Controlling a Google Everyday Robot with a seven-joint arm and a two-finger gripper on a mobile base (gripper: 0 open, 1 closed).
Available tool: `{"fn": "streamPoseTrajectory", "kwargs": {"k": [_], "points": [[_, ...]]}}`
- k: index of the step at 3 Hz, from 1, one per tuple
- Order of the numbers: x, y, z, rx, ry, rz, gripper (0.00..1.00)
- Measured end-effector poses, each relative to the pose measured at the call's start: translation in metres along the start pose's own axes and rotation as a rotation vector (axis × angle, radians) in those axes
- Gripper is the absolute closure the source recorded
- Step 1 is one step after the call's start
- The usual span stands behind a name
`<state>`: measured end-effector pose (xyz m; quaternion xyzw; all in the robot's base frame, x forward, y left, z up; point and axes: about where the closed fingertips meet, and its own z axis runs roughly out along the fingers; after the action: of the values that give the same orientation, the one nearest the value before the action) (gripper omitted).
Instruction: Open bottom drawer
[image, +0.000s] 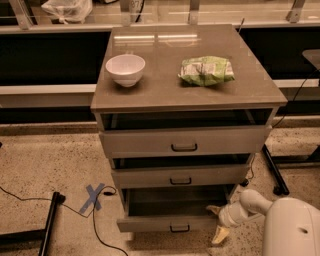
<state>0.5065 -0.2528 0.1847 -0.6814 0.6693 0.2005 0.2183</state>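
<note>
At the right end of the bottom drawer (pulled out), the end effector gapes wide.

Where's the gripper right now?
Camera view, lower right: the gripper is at the right end of the bottom drawer, whose front stands pulled out, below the middle drawer.

Cabinet top carries a bowl at 9 o'clock, a green bag at 3; the gripper, fingers spread, sits low at 5 o'clock.
</note>
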Motion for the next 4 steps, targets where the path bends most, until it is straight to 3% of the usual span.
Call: {"fn": "streamPoseTrajectory", "kwargs": {"k": [1,2,3,4], "points": [[0.001,0.009,0.019,-0.063,0.046,-0.016,0.42],[0.000,0.019,0.027,-0.109,0.065,-0.033,0.57],[0.000,0.019,0.027,-0.109,0.065,-0.033,0.57],[-0.008,0.055,0.012,-0.187,0.034,-0.046,0.38]]}}
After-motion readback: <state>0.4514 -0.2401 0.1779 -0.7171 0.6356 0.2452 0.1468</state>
